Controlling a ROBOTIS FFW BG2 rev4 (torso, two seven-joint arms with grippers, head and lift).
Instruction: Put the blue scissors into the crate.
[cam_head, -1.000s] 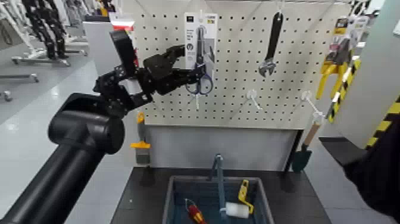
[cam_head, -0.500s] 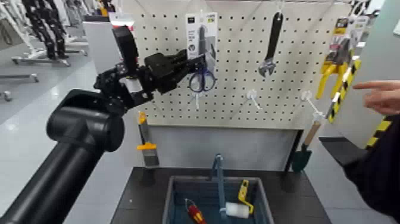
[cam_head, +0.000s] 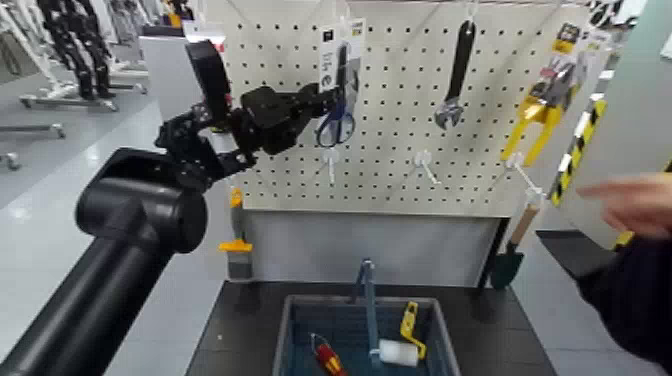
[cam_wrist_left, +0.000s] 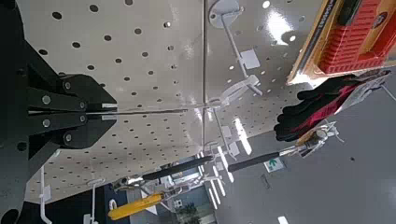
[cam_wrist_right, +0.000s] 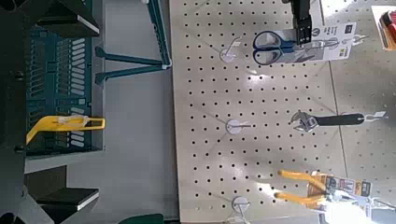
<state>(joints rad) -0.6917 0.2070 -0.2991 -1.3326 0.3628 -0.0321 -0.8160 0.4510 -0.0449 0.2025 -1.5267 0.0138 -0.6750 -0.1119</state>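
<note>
The left gripper (cam_head: 318, 103) is raised to the pegboard (cam_head: 400, 170) and clamps the left edge of the scissors (cam_head: 337, 122) card, which hangs high on the board and is tilted off vertical. In the left wrist view the card appears edge-on as a thin line pinched between the dark fingers (cam_wrist_left: 82, 101), so the grasp is closed on the card. The right wrist view shows the scissors (cam_wrist_right: 278, 45) against the board with the left gripper (cam_wrist_right: 304, 21) at the card. The crate (cam_head: 360, 335) sits on the dark table (cam_head: 235, 340) below the board, well apart from the scissors; it holds a yellow-handled tool (cam_head: 410, 325), a red-handled tool (cam_head: 325, 352) and a white roller (cam_head: 397, 352). A wrench (cam_head: 455, 85) hangs to the right of the scissors, and carded pliers (cam_head: 545, 100) farther right. A person's hand (cam_head: 630, 200) reaches in at the right edge. The right gripper is open.
</note>
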